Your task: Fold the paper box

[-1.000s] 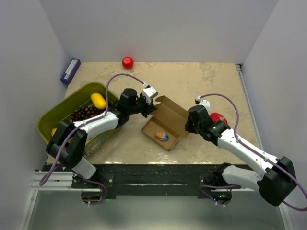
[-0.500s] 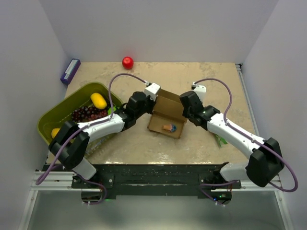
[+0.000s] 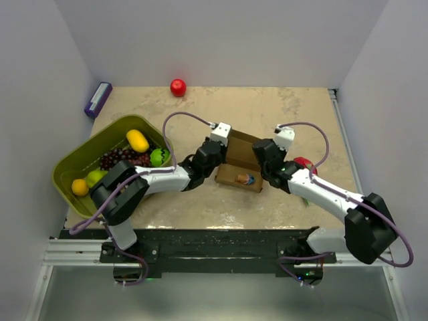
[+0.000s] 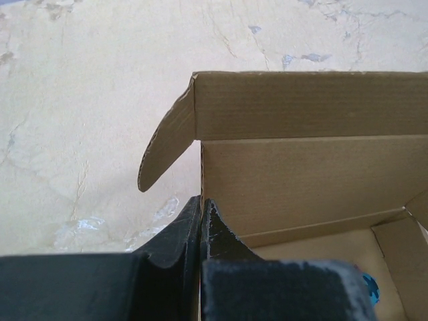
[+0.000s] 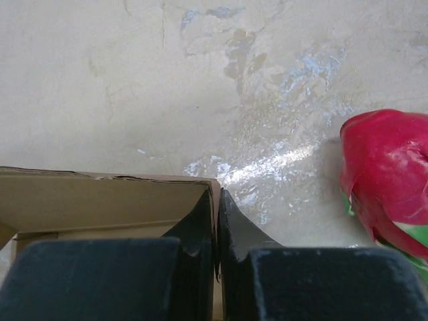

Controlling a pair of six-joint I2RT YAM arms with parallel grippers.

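Both arms have turned, shifting the paper box (image 3: 241, 152) slightly near the middle of the counter (image 3: 287, 110), where the left tool (image 4: 202, 208) and right tool (image 5: 216, 200) each stand clenched on a side wall, so uneven pulling could tear or buckle the thin cardboard.

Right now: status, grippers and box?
Left gripper shut on paper box wall. Right gripper shut on opposite wall. Small item inside; red fruit nearby, apart.
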